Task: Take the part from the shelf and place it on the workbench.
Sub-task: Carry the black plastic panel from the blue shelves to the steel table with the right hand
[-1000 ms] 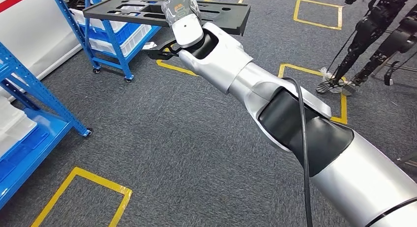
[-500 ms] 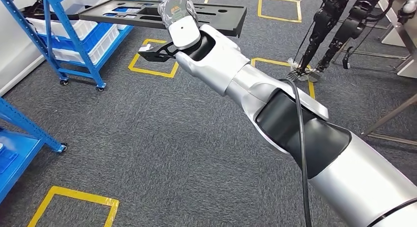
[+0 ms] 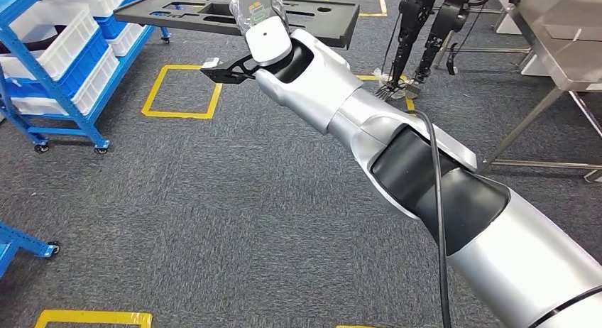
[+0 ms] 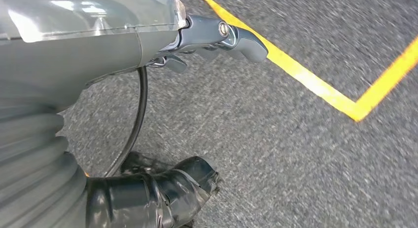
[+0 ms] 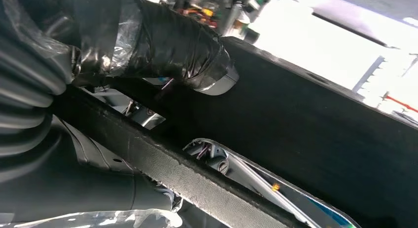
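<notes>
Black and flat, the part [image 3: 234, 15] rides level at twelve o'clock in the head view, carried clear of the blue shelf [image 3: 50, 65] at ten o'clock; the right hand [image 3: 259, 26] grips it, thumb under the plate and fingers over the top face, a hold that judging by its level attitude keeps the long plate from tipping. The steel desk [image 3: 561, 51] stands at two o'clock, well apart. The left hand [image 4: 217, 38] hangs over grey carpet [image 4: 296, 154], fingers extended, holding nothing.
</notes>
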You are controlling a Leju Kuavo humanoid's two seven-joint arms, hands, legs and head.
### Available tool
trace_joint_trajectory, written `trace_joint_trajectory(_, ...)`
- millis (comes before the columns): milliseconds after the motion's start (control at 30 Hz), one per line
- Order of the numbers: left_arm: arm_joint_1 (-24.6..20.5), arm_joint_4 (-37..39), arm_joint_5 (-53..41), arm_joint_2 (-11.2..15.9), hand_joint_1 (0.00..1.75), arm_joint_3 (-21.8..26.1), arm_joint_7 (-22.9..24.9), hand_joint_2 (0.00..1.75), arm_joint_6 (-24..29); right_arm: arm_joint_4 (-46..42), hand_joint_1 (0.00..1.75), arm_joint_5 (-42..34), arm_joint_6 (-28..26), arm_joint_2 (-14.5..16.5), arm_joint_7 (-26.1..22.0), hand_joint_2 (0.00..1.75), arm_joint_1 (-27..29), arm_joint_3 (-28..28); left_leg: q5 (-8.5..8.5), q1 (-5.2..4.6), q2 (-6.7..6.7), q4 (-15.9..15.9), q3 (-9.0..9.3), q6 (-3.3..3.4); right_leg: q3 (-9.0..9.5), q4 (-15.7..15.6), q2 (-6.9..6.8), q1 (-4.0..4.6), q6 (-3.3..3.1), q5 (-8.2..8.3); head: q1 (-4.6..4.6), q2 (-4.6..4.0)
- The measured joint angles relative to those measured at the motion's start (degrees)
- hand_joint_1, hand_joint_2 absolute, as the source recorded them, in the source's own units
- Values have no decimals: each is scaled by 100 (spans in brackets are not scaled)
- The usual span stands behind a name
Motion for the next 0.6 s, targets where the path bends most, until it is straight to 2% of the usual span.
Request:
trace_joint_trajectory(33,2,0,0,1,0,1,0,175,0,0,175,5,2,2,1,175,-15,0,150,10,-115,-341,151,14,-14,23,65,1,16,-5,1,0)
trace_joint_trajectory(67,1,0,0,1,0,2,1,175,0,-2,175,10,5,8,1,175,-32,0,224,16,-210,-595,267,26,-39,40,124,-4,41,-2,0,0)
trace_joint_trajectory(100,-2,0,0,1,0,3,-1,175,-1,-2,175,15,9,12,1,175,-45,0,224,14,-271,-715,322,36,-67,43,184,-14,74,11,1,0)
trace_joint_trajectory(167,-15,-1,-1,-3,0,5,0,175,-4,-2,175,25,18,9,1,175,-63,0,215,11,-208,-794,360,69,-108,19,292,-31,155,54,0,0)
trace_joint_trajectory(200,-23,-2,-2,-5,0,7,0,175,-7,1,175,29,22,-2,1,175,-70,0,240,16,-144,-830,375,102,-126,29,245,-25,188,44,2,0)
trace_joint_trajectory(267,-29,-2,-5,-9,0,11,-1,175,-11,2,175,43,27,-16,3,175,-99,0,288,26,-4,-910,410,189,-271,323,-48,-6,233,-152,5,0)
trace_joint_trajectory(300,-28,-2,-9,-8,0,13,-1,175,-13,3,175,48,27,-15,4,175,-112,0,295,11,64,-924,418,216,-413,636,-226,-13,246,-325,6,0)
trace_joint_trajectory(333,-27,-2,-12,-7,0,14,-1,175,-14,5,175,51,26,-11,4,175,-116,0,293,-1,125,-925,418,236,-582,1008,-325,-29,261,-501,7,0)
trace_joint_trajectory(367,-27,-2,-16,-7,0,15,1,175,-16,10,175,52,26,-9,5,175,-113,0,287,-10,187,-918,416,243,-733,1340,-366,-48,272,-624,7,0)
trace_joint_trajectory(400,-27,-2,-20,-7,0,15,2,175,-18,19,175,53,26,-10,8,175,-108,0,279,-14,248,-908,416,244,-813,1523,-385,-61,279,-657,7,0)
trace_joint_trajectory(433,-29,-2,-24,-7,0,15,3,175,-20,27,175,54,26,-11,12,175,-105,0,269,-17,305,-897,416,242,-792,1504,-400,-69,281,-593,8,0)
trace_joint_trajectory(467,-30,-2,-29,-8,0,16,3,175,-21,35,175,57,27,-12,19,175,-109,0,255,-20,363,-883,418,237,-656,1261,-430,-69,274,-442,7,0)
trace_joint_trajectory(533,-34,-2,-40,-9,0,17,4,175,-29,40,175,63,25,-7,34,175,-142,0,215,-36,465,-853,424,208,-232,488,-608,-19,237,-146,7,0)
trace_joint_trajectory(567,-35,-2,-48,-10,0,17,6,175,-35,39,175,66,24,11,40,175,-162,0,196,-48,514,-842,426,186,-81,198,-686,17,210,-72,7,0)
trace_joint_trajectory(600,-36,-2,-54,-10,0,17,9,175,-41,39,175,67,23,28,46,175,-179,0,183,-61,562,-837,431,162,-8,42,-733,53,187,-57,7,0)
